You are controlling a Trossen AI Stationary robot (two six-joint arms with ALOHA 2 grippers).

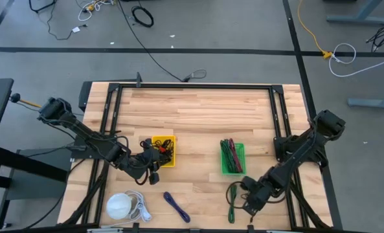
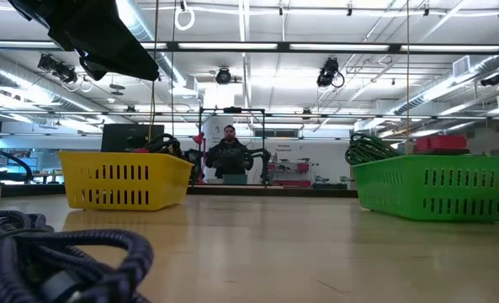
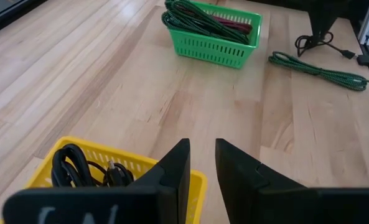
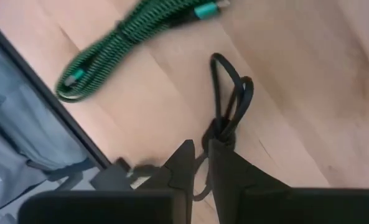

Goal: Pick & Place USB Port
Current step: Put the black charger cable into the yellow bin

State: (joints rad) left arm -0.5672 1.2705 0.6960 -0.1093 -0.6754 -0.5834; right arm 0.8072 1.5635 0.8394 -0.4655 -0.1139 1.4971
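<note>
Wooden table (image 1: pixel 198 110): right pincer (image 4: pixel 200 163) pinches a black cable (image 4: pixel 231 102) (loop protruding); left pincer (image 3: pixel 201 163) narrowly parted, empty.

The pale, striped-grain wooden tabletop (image 1: pixel 198 110) carries a bright yellow slotted plastic basket (image 1: pixel 164 151) holding glossy black coiled cables (image 3: pixel 78 167), and a vivid green slotted plastic basket (image 1: pixel 232 158) filled with dark green and red cords (image 3: pixel 212 18). A green-and-black braided cable (image 3: pixel 318 70) with turquoise plug ends lies on the wood, beside a thin black looped cable (image 4: pixel 231 102). A purple-blue braided cable (image 1: pixel 177 207) and a white rounded object (image 1: pixel 119 206), possibly a charger, complete the palette.
</note>
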